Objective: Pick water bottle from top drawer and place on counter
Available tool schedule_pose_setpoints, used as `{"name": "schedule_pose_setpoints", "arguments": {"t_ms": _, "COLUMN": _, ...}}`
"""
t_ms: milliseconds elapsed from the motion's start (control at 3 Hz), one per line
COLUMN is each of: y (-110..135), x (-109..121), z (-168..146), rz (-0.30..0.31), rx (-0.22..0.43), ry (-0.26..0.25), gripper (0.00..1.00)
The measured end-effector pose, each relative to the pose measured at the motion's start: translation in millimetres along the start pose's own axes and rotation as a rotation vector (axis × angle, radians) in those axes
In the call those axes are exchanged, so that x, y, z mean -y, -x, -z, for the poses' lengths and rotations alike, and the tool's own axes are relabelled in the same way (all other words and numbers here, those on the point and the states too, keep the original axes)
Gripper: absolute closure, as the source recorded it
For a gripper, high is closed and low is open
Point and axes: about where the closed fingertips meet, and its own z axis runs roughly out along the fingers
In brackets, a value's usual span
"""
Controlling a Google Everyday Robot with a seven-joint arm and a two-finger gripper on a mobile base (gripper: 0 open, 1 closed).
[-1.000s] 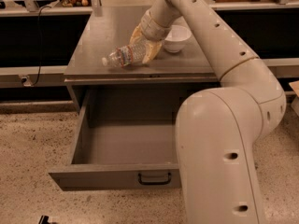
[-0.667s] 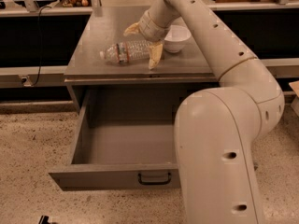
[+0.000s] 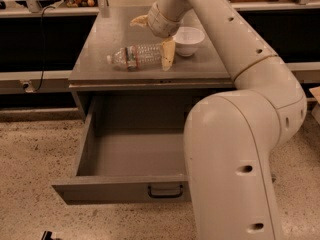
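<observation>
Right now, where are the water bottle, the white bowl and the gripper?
water bottle (image 3: 142, 55): camera view, ribbed middle.
white bowl (image 3: 188, 41): camera view, outer wall.
gripper (image 3: 150, 44): camera view, midway between its open fingers, over the counter (image 3: 95, 49).

A small clear ribbed plastic water bottle (image 3: 136, 57) lies on its side on the flat grey counter (image 3: 97, 36), white cap pointing left. The robot's two-finger tool (image 3: 150, 44) hangs at its base end, tan fingers (image 3: 167, 54) spread wide. A white bowl (image 3: 188, 39) sits near on the right. The wide grey metal top drawer (image 3: 132, 154) stands pulled out.

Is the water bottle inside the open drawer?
No: the water bottle lies on the counter beside the open gripper, not in the drawer.
</observation>
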Motion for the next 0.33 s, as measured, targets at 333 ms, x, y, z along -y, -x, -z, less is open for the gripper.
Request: {"name": "schedule_pose_setpoints", "arguments": {"t_ms": 333, "y": 0.2, "x": 0.2, "z": -0.1, "rz": -0.001, "rx": 0.0, "ry": 0.0, "gripper": 0.0}}
